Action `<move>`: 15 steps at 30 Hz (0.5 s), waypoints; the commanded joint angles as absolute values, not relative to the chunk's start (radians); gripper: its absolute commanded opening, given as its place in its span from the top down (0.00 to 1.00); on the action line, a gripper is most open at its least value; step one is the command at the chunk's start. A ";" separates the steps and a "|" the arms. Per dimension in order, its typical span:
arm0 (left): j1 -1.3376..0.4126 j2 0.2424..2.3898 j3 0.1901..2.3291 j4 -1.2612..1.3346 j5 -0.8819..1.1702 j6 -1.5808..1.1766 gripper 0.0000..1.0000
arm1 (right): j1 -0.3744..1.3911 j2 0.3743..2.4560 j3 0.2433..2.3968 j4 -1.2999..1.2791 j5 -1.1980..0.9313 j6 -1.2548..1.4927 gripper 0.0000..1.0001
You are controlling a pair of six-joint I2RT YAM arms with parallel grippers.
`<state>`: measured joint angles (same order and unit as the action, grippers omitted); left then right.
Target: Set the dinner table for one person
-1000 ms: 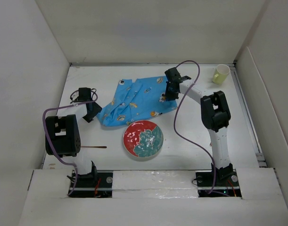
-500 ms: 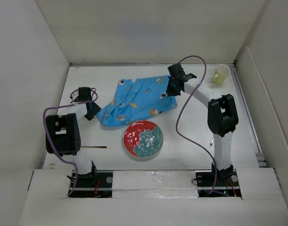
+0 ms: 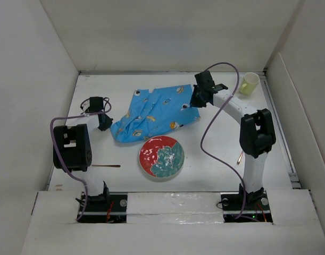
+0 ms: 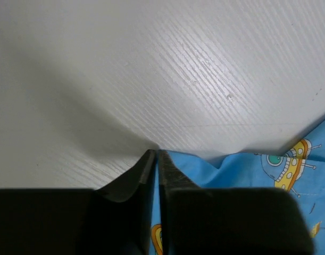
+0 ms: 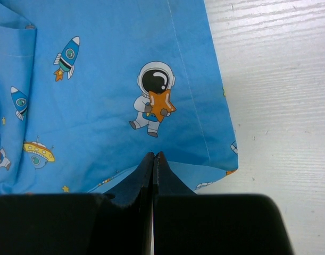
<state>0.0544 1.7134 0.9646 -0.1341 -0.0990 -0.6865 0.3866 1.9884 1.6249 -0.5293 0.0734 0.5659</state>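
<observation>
**White worktop, mat pinched at two edges**

Low white walls fence the worktop, the dinner table to be set, which spreads under both arms. Its surface is matte with a fine straight grain. On its far middle lies the cloth mat, a thin blue fabric printed with rockets, saucers and an astronaut, rumpled into soft folds on its left half. The left claw is pressed together on the mat's left corner, with a sliver of blue between its tips. The right claw is pressed together on the hemmed right edge.

By the look of it, the step in hand is spreading the mat flat. Doing it well means drawing the two pinches apart evenly and low. The pull should be enough to take out the folds without the thin hem slipping free. The mat should also stay clear of the glossy round red-and-teal plate just in front of it. A pale yellow cup stands well apart in the far right corner.
</observation>
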 commanded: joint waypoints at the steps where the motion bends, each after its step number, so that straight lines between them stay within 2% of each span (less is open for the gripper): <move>1: 0.046 1.773 0.942 -0.215 -0.078 -0.677 1.00 | 0.374 1.914 1.612 -0.466 0.046 0.574 1.00; 8: 0.046 1.709 0.974 -0.233 -0.069 -0.664 1.00 | 0.365 1.856 1.578 -0.433 0.035 0.577 1.00; 15: 0.046 1.467 1.071 -0.273 -0.070 -0.640 1.00 | 0.338 1.740 1.539 -0.405 0.046 0.575 1.00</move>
<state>0.0509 1.5993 0.9871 -0.2386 -0.0631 -0.6670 0.3534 1.8229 1.5513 -0.4782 0.0410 0.5732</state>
